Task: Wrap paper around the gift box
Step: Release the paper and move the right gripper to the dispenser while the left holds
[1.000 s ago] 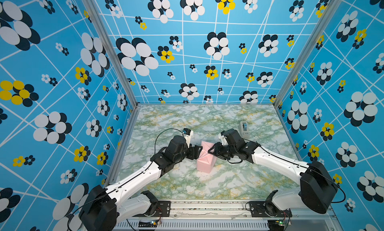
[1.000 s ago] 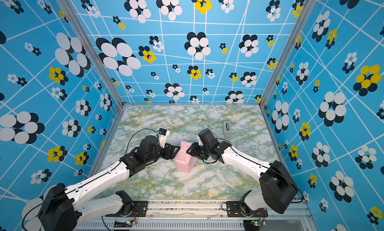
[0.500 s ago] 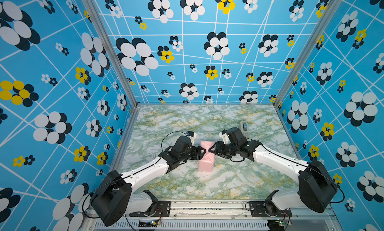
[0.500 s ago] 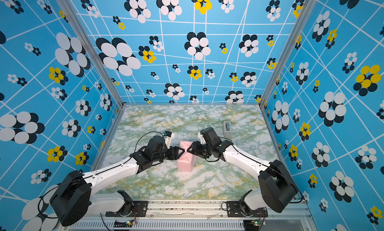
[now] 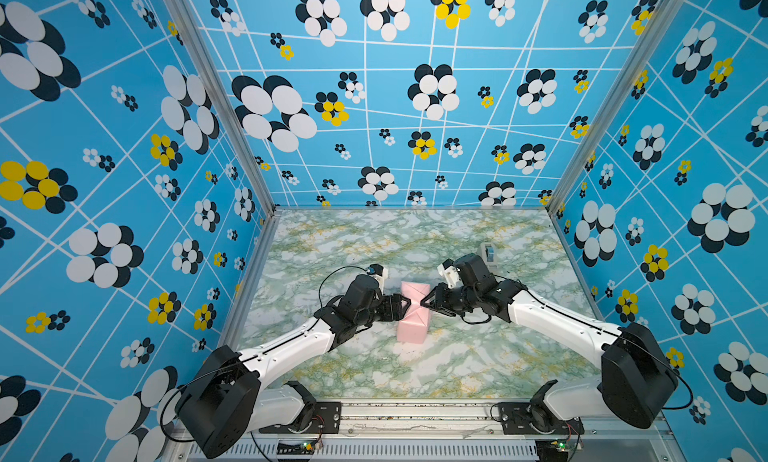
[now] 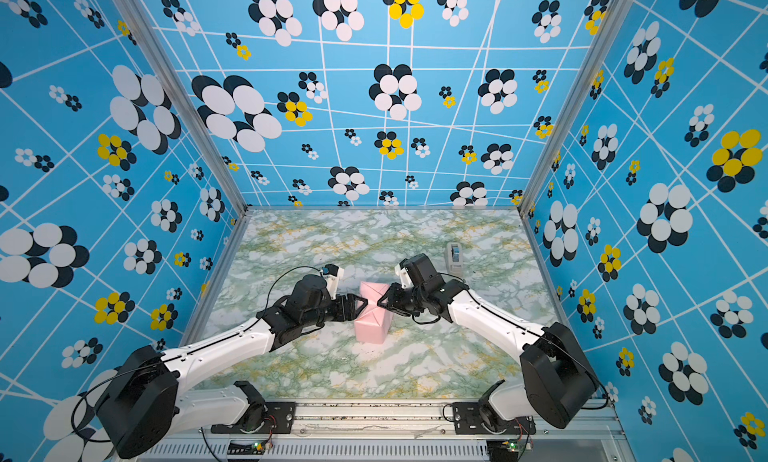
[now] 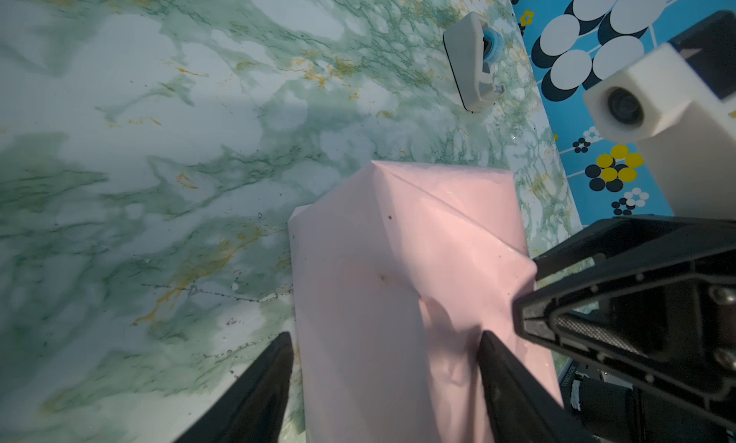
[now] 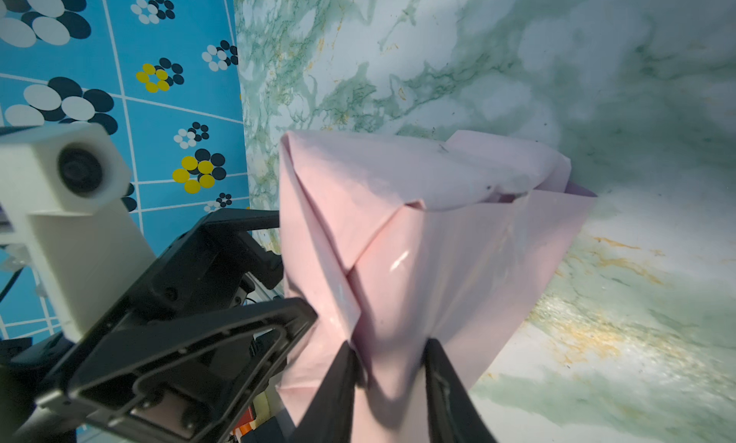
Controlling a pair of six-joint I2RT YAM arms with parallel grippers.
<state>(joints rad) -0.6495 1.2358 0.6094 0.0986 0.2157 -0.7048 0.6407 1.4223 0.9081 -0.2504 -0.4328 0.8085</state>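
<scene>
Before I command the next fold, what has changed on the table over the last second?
The left gripper moved in toward the paper parcel, which swung from skewed to straighter. The right gripper barely shifted; its fingers pinch a paper fold. Both grippers remain either side of the parcel, and the tape dispenser has not moved.
</scene>
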